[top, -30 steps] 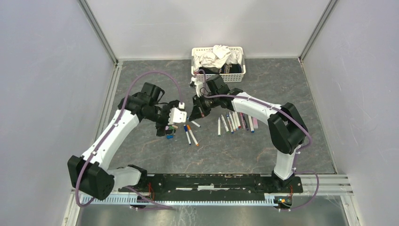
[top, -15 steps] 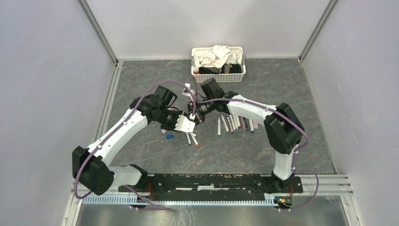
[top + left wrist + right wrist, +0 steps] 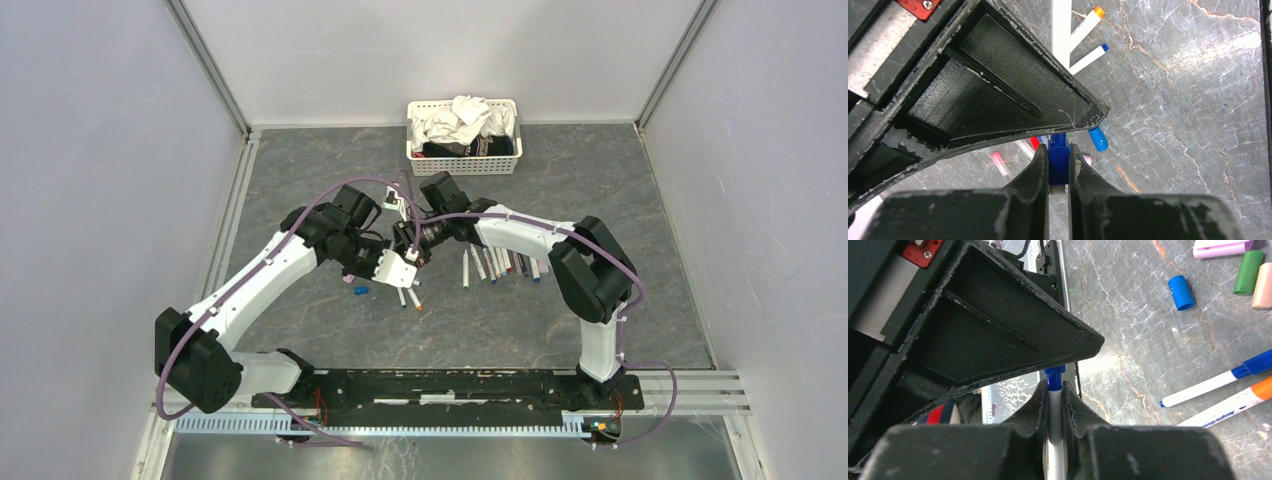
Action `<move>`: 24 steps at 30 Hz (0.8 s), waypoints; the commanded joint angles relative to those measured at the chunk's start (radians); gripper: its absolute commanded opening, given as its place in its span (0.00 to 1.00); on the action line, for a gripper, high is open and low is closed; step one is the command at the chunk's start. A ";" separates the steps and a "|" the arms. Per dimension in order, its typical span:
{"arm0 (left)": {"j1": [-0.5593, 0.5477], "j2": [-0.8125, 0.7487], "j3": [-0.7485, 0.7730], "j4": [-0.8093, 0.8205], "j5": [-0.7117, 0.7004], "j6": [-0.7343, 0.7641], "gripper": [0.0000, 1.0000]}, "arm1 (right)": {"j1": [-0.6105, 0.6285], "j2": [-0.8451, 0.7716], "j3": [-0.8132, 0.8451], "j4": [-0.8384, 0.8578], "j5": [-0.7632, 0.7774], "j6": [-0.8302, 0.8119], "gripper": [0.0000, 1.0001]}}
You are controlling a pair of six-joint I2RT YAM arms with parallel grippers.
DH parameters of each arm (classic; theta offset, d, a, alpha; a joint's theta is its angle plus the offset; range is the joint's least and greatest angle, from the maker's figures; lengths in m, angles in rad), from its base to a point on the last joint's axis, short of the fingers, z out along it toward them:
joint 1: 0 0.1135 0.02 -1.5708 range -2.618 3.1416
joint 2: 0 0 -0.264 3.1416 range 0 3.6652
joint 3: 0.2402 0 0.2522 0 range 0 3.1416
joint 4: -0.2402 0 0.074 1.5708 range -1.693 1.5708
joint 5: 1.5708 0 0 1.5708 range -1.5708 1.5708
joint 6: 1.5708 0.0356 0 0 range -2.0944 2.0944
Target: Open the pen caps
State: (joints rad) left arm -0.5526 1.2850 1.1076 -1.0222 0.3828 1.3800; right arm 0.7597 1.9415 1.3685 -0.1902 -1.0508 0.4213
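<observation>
Well inside the worktop's edges, left gripper pinches a blue pen cap; right gripper clamps the white pen.

Two arms, the left arm and right arm; one basket; two pens lying loose, a further row too tightly packed to count, one pen held with its cap on, one thick pink pen; several loose caps, among them: blue cap, green cap, peach cap
</observation>
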 commanded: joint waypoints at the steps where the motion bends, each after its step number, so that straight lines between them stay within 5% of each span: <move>1: -0.004 0.009 0.029 0.007 -0.054 0.039 0.02 | -0.005 -0.006 0.019 -0.026 -0.008 -0.051 0.06; 3: -0.001 0.014 0.032 0.007 -0.090 0.052 0.02 | -0.017 -0.023 -0.003 -0.061 0.001 -0.085 0.00; 19: 0.279 0.125 0.093 0.082 -0.156 0.193 0.02 | -0.097 -0.196 -0.305 -0.150 0.146 -0.242 0.00; 24: 0.298 0.162 0.066 0.137 -0.133 0.123 0.02 | -0.169 -0.256 -0.329 -0.159 0.321 -0.222 0.00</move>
State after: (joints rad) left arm -0.2615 1.4181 1.1732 -0.9356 0.2462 1.5200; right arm 0.6418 1.7760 1.0435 -0.3458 -0.8810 0.2096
